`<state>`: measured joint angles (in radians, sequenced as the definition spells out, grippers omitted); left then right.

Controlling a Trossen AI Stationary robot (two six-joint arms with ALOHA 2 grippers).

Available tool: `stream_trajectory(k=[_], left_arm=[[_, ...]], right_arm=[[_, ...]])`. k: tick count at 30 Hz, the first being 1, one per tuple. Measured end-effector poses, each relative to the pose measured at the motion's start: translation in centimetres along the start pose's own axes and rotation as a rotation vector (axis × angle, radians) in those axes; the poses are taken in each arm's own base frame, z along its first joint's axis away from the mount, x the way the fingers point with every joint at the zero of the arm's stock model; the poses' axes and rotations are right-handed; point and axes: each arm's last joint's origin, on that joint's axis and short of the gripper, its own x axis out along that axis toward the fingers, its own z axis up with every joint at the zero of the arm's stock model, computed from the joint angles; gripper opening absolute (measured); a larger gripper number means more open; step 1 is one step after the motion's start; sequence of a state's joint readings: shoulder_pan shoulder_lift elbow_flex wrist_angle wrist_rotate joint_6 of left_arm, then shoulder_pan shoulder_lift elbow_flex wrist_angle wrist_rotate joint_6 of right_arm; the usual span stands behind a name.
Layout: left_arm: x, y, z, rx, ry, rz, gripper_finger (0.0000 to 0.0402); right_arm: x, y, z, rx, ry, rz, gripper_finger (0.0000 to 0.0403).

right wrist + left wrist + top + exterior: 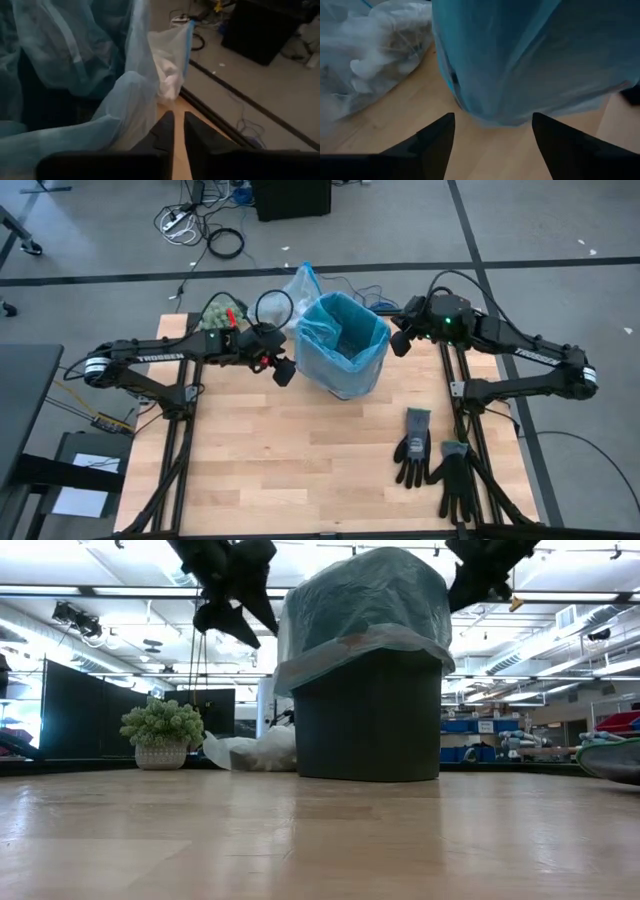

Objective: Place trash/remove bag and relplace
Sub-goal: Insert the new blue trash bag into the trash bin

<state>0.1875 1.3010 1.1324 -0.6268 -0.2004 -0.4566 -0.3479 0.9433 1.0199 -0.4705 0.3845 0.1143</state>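
A black bin [345, 380] stands at the far middle of the table, lined with a light-blue translucent bag [340, 340] [365, 600] whose hem drapes over the rim. Behind the bin's left side the grey-white bag [300, 283] [250, 752] [365, 45] lies on its side on the table, with crumpled white and brown trash [360, 67] inside. My left gripper [283, 371] [492, 135] hovers open just left of the bin, facing the blue hem [520, 107]. My right gripper [400, 342] [178, 130] hovers shut at the bin's right rim, beside the blue plastic [125, 105].
Two black gloves [414, 445] [456, 480] lie on the table's near right. A green fuzzy clump in a pot [215, 311] [161, 730] sits at the far left corner. Bare wood [280, 460] spans the near half. Cables and a black box lie on the floor beyond.
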Motion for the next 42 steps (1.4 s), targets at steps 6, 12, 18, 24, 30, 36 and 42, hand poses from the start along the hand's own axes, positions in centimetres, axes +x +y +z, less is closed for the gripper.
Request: stream_trajectory(k=[6,12,18,24,30,36,42], left_arm=[[-0.5,-0.4,1.1,-0.036,-0.081,-0.028,0.0277],[-0.6,-0.7,2.1,-0.06,-0.183,-0.029,0.0278],[-0.6,-0.7,2.1,-0.059,-0.185,-0.022,0.0278],[-0.6,-0.5,2.0,-0.031,-0.181,-0.01,0.0278],[-0.5,-0.3,2.1,-0.036,-0.181,0.004,0.0278],[-0.5,-0.3,1.2,-0.017,-0.066,-0.055,0.0277],[-2.2,-0.6,0.3,0.05,0.115,-0.057,0.0264]], right_arm=[[2.6,-0.7,-0.2,0.014,0.053,0.026,0.0005],[4.5,-1.0,-0.4,0.037,0.083,0.134,0.0001],[4.8,0.7,-0.7,0.084,0.128,0.337,0.0],[3.7,3.6,-0.9,0.137,0.162,0.467,0.0],[2.7,6.1,-1.9,0.121,0.231,0.515,0.0],[1.5,6.2,-3.4,0.049,0.318,0.328,0.0],[-1.0,4.9,-2.7,0.087,0.278,0.393,0.0]])
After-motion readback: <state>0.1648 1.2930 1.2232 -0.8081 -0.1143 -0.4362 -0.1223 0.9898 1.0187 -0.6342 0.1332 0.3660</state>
